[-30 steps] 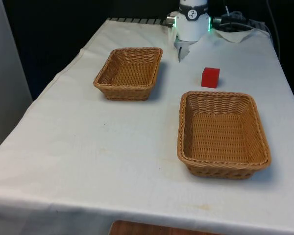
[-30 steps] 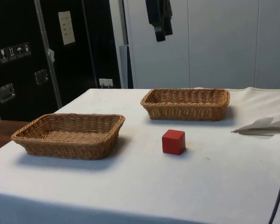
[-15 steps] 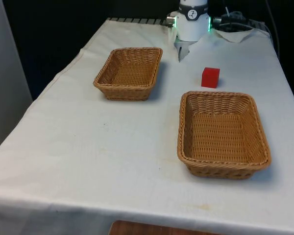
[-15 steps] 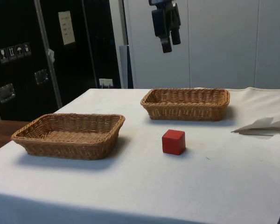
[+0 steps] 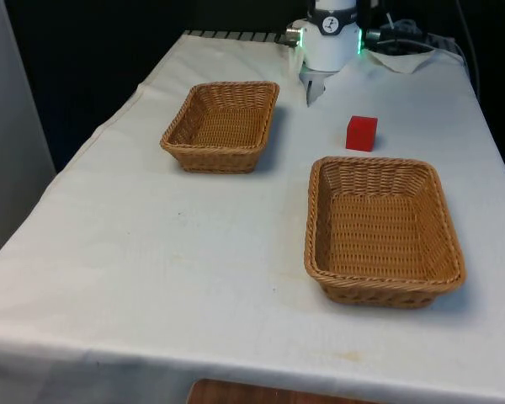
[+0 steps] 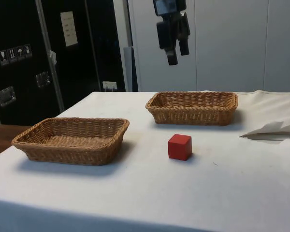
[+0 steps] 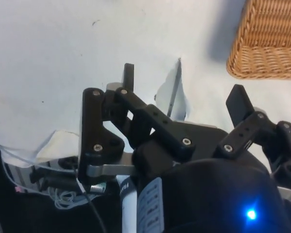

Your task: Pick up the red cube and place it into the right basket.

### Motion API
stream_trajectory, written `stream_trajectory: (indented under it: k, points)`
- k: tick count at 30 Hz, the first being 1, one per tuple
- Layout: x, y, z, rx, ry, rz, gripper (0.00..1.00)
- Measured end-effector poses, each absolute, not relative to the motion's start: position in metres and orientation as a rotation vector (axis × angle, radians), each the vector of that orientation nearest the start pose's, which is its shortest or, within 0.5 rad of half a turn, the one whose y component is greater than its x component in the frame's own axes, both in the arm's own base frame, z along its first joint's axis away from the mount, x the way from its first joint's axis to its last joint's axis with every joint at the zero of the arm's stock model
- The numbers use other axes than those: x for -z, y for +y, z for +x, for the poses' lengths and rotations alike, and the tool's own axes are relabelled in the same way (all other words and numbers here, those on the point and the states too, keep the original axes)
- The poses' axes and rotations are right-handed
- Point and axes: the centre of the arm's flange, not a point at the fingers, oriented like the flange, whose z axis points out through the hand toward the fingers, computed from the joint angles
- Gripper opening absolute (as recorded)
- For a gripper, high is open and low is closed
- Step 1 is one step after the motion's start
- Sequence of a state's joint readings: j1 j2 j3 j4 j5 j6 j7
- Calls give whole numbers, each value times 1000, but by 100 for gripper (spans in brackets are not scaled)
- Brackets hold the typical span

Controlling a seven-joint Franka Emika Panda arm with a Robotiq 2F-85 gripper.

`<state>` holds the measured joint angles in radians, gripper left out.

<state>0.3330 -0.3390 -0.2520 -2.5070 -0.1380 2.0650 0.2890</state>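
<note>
The red cube (image 5: 361, 133) (image 6: 179, 147) rests on the white cloth between the robot's base and the wicker basket on the front view's right (image 5: 317, 220). In the side view that basket (image 6: 72, 152) is the near one, to the cube's left. My gripper (image 6: 177, 55) hangs high over the table, well above the cube and touching nothing. In the wrist view the gripper (image 7: 183, 87) is open, its black fingers (image 7: 129, 74) spread wide with only cloth and paper between them.
A second wicker basket (image 5: 234, 86) (image 6: 193, 116) stands on the front view's left; one of its corners (image 7: 266, 58) appears in the wrist view. Folded white paper (image 6: 275, 129) (image 5: 401, 59) and cables lie near the robot's base.
In the side view the gripper has come down from the top edge and drifted slightly right. Cube and baskets have not moved.
</note>
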Motion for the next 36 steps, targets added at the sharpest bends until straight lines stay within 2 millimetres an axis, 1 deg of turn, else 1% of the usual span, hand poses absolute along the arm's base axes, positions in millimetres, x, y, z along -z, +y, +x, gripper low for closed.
stream_trajectory:
  k: [5,7,11,12,17,20,22,26,31,36]
  points:
    - [-381,39,409,-125,202,-3179,100]
    - [-381,39,409,-125,202,-3179,100]
    - [-374,50,406,-96,208,-3176,100]
    - [-370,56,403,-84,208,-3176,100]
    - [-363,66,399,-57,209,-3168,100]
    - [-357,77,394,-29,208,-3160,100]
    - [-355,80,392,-23,206,-3158,100]
    - [-347,92,385,11,209,-3149,100]
    - [-338,100,378,34,214,-3142,100]
    - [-322,105,368,59,232,-3139,100]
